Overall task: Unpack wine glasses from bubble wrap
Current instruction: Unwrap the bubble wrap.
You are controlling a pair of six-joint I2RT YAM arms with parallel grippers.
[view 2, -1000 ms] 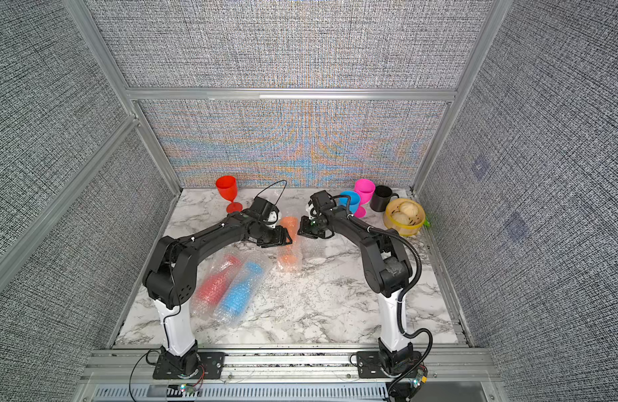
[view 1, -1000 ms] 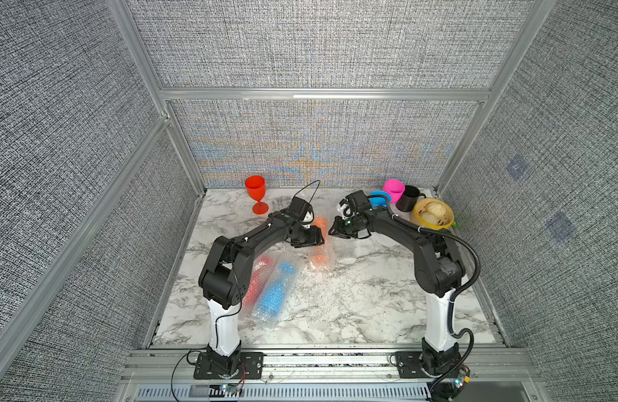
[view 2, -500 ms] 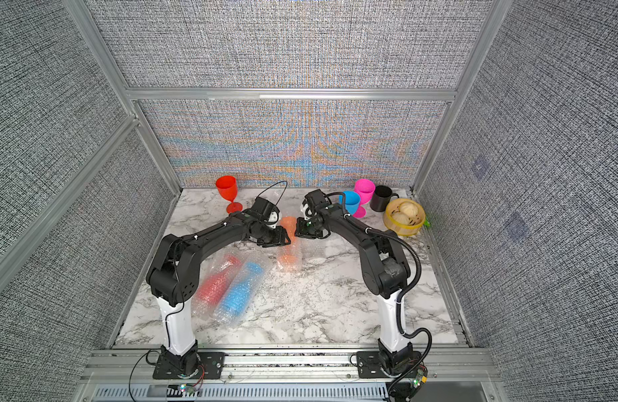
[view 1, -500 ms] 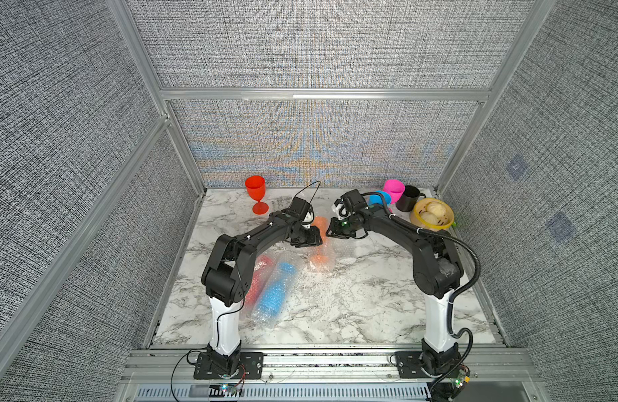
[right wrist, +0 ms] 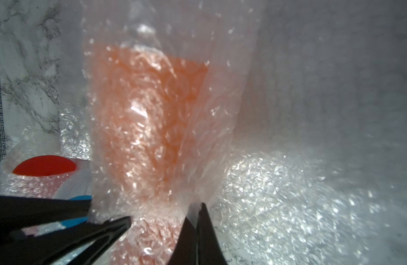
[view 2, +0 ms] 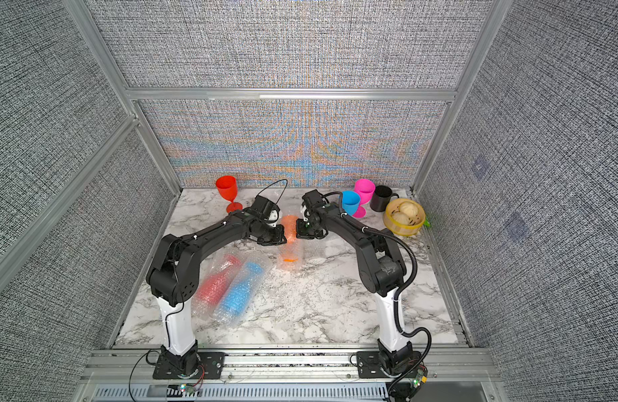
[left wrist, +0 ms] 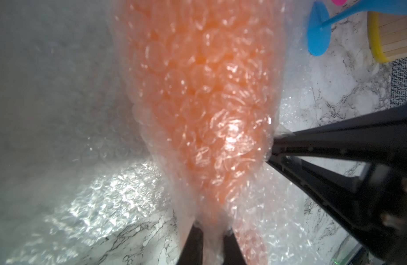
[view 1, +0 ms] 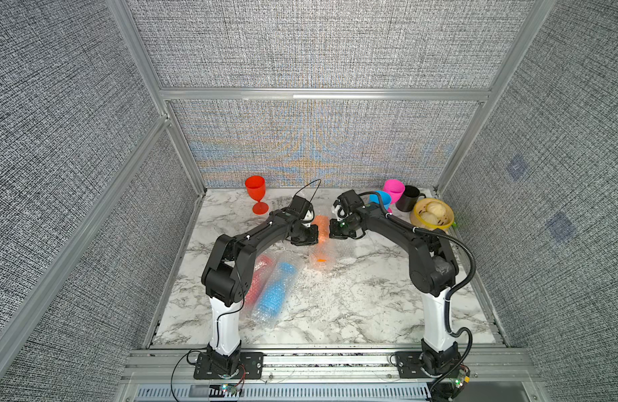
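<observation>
Crinkled, glossy bubble wrap (view 1: 320, 259) sheathes the tapering orange wine glass (view 1: 322, 225), lying just 12 o'clock of centre on the marble table (view 1: 352, 296); left gripper (view 1: 314, 235) at its 9 o'clock and right gripper (view 1: 331, 232) at its 3 o'clock both pinch the dimpled film tight.

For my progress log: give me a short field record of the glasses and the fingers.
unwrapped, upright: red glass, blue glass, pink glass
wrapped, lying: wrapped red glass, wrapped blue glass
being worked: orange glass, in bubble wrap
left fingers: shut on the bubble wrap
right fingers: shut on the same wrap
also there: black mug, bun steamer
</observation>
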